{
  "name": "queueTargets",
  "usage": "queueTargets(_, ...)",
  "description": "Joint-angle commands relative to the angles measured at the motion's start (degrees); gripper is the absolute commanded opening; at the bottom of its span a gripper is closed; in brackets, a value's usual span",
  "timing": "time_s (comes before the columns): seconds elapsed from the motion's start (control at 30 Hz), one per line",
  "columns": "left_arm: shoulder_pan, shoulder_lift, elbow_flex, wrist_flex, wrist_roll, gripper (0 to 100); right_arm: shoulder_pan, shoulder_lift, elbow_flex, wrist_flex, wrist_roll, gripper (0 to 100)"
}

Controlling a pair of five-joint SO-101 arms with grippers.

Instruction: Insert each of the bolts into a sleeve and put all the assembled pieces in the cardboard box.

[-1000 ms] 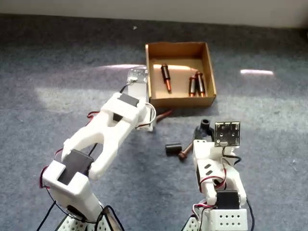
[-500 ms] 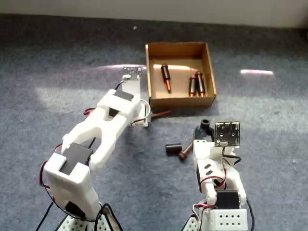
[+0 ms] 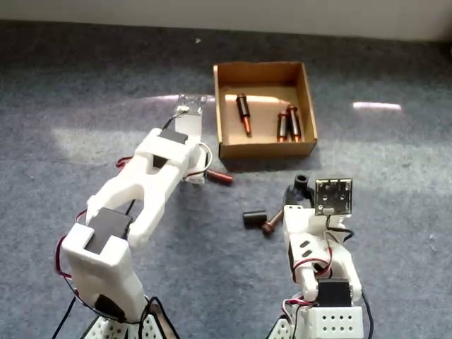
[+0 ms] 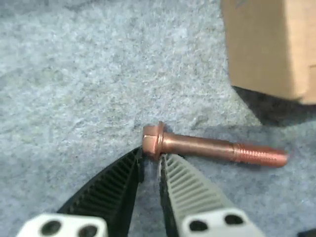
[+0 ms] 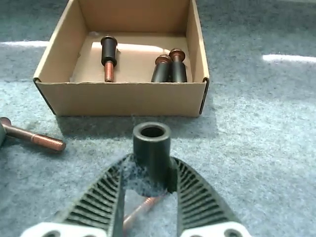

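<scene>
Copper metal bolt (image 4: 197, 146) is pinched by its head in the left claw (image 4: 150, 155); right claw (image 5: 151, 165) pinches an upright round black sleeve (image 5: 152, 140).

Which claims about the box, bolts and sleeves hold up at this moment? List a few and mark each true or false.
1. The cardboard box holds three assembled pieces. True.
2. The right gripper grips an upright sleeve. True.
3. The left gripper holds a sleeve. False: it pinches a bolt by the head.
4. The box lies tipped on its side. False: it stands with its opening upward.
5. A loose sleeve lies on the carpet beside a second bolt. True.
</scene>
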State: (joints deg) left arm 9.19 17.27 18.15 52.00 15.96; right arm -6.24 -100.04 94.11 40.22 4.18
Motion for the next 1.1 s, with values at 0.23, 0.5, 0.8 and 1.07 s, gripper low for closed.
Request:
queueTargets(0.23, -11.6, -0.5, -7.6, 6.0, 4.4, 9, -0.8, -1.4, -0.2, -1.7, 0.7, 0.6)
queueTargets(0.5, -10.8, -0.4, -17.9, 22.7, 14.2, 9, -1.0, -1.5, -0.2, -1.7, 0.7, 0.6)
queueTargets(0.8, -3.9, 0.0, -19.0, 24.4, 20.5, 9, -1.0, -1.5, -0.2, -1.7, 0.7, 0.6)
queueTargets(1.07, -3.3, 0.3, -18.3, 17.1, 20.6, 9, -1.0, -1.5, -0.2, -1.7, 0.7, 0.6)
